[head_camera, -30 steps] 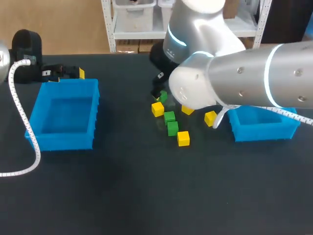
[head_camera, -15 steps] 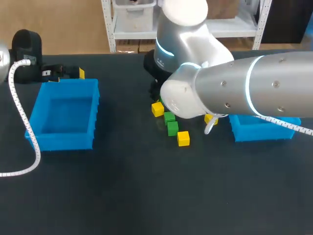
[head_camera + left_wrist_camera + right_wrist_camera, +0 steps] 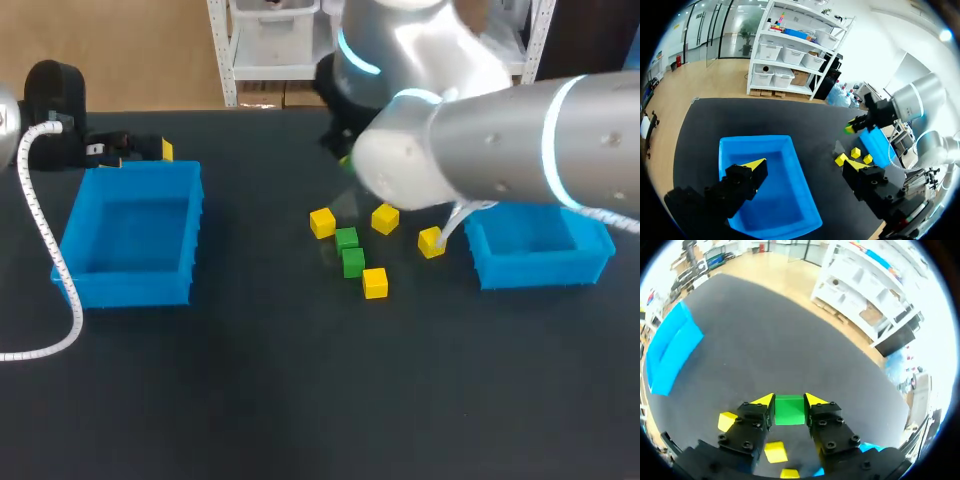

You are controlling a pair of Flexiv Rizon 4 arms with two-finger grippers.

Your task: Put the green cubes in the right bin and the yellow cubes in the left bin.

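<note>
Green cube [image 3: 789,412] looks light, rigid, flat-faced: your right gripper [image 3: 789,400] pinches it square on two opposite faces, aloft over the desk's far middle, short of the right bin [image 3: 540,270].

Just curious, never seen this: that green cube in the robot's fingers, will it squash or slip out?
Probably stiff: the green cube shows sharp, square edges in the right gripper. Its flat sides sit squarely in the grip, so slipping seems unlikely.

Dark table [image 3: 260,400] — left bin [image 3: 128,284], right bin [image 3: 540,270], cubes [image 3: 352,262] between.
</note>
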